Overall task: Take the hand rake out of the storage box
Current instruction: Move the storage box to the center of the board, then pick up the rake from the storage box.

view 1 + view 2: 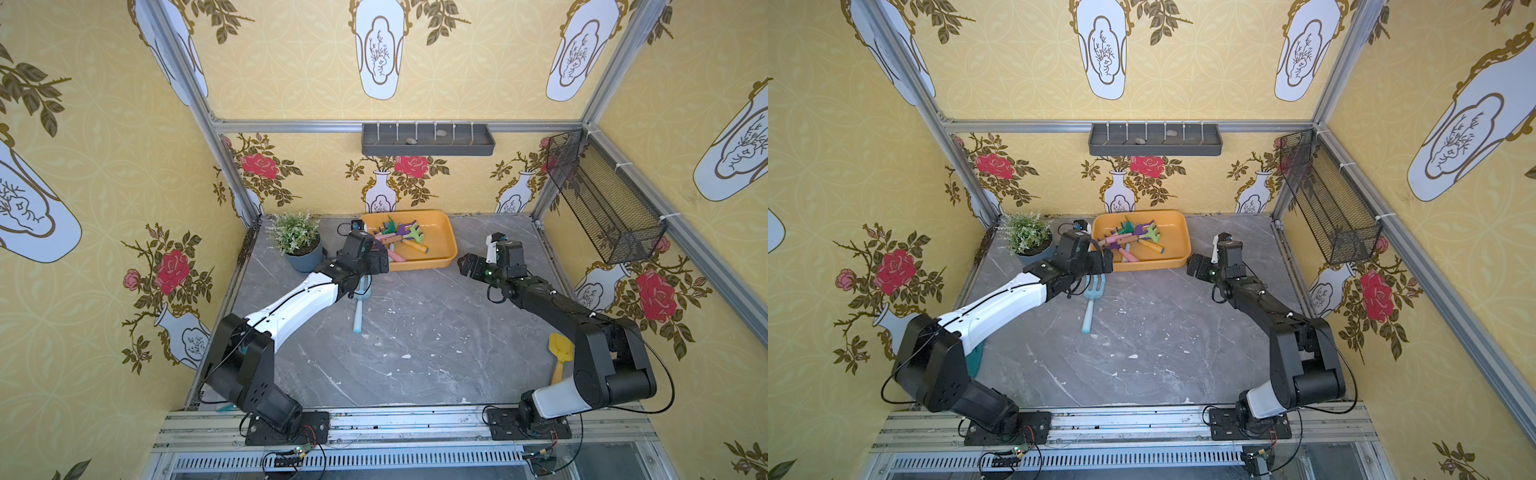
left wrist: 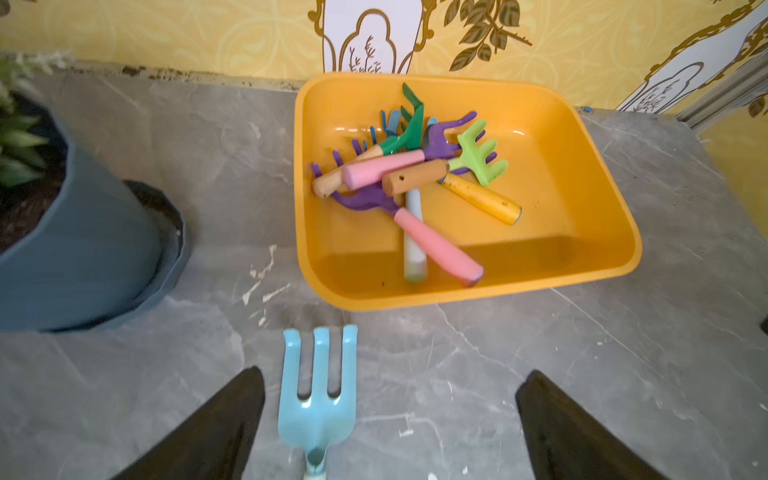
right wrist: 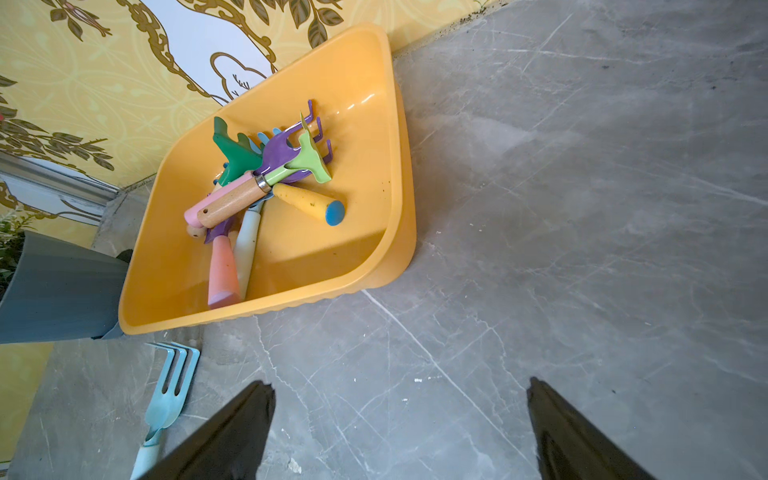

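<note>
**A:** What lies where?

**B:** On the grey tabletop (image 1: 415, 332), the storage box (image 1: 438, 232) sits at 12 o'clock with a heap of hand rakes (image 2: 415, 174) inside.

**A:** The grippers?

**B:** The left gripper (image 2: 395, 376) hovers at the box's 7 o'clock, jaws spread wide and empty. The right gripper (image 3: 400, 384), at 4 o'clock, is the same.

**A:** And the rake?

**B:** A light blue hand rake (image 2: 318, 407) lies flat on the table beneath the left jaws, just outside the box. It looks light, stiff and slick-painted, so I'd grip the handle near the neck.
</note>
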You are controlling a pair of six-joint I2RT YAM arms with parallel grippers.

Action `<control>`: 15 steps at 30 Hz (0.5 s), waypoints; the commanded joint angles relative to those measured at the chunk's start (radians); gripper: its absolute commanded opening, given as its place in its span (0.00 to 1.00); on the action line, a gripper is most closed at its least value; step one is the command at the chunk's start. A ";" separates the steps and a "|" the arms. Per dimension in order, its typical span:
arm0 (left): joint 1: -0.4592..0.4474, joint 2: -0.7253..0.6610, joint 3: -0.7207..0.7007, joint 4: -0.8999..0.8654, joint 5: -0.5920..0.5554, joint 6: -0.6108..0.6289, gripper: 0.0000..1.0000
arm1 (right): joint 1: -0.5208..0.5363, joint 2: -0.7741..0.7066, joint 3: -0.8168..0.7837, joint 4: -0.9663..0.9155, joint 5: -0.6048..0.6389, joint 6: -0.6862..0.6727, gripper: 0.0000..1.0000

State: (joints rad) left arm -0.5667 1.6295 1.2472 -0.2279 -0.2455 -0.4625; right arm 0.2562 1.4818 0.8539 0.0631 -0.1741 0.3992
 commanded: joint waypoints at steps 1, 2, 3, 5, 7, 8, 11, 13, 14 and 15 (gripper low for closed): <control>0.013 0.104 0.087 -0.025 -0.017 0.081 1.00 | 0.001 -0.012 -0.015 0.040 0.003 -0.002 0.97; 0.015 0.140 0.111 -0.022 -0.017 0.089 1.00 | 0.001 -0.014 -0.019 0.040 0.004 -0.002 0.98; 0.020 0.181 0.144 -0.025 -0.004 0.096 1.00 | 0.000 -0.017 -0.024 0.041 0.002 -0.002 0.98; 0.027 0.257 0.202 -0.026 0.022 0.105 1.00 | 0.000 -0.017 -0.029 0.041 0.004 -0.003 0.97; 0.031 0.333 0.280 -0.053 0.043 0.115 0.99 | 0.000 -0.010 -0.027 0.040 0.000 -0.004 0.98; 0.031 0.373 0.308 -0.062 0.048 0.119 0.99 | 0.000 -0.006 -0.029 0.039 -0.001 -0.006 0.97; 0.034 0.462 0.387 -0.093 0.073 0.130 0.97 | 0.002 0.004 -0.024 0.038 -0.005 -0.010 0.97; 0.039 0.505 0.424 -0.116 0.088 0.131 0.96 | 0.002 0.005 -0.027 0.035 -0.005 -0.012 0.98; 0.042 0.521 0.439 -0.124 0.098 0.137 0.95 | 0.002 0.005 -0.031 0.035 -0.006 -0.011 0.97; 0.043 0.532 0.448 -0.126 0.106 0.143 0.94 | 0.002 0.003 -0.032 0.036 -0.004 -0.013 0.97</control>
State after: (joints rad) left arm -0.5297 2.1296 1.6722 -0.3161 -0.1734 -0.3447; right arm 0.2573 1.4841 0.8265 0.0696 -0.1741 0.3954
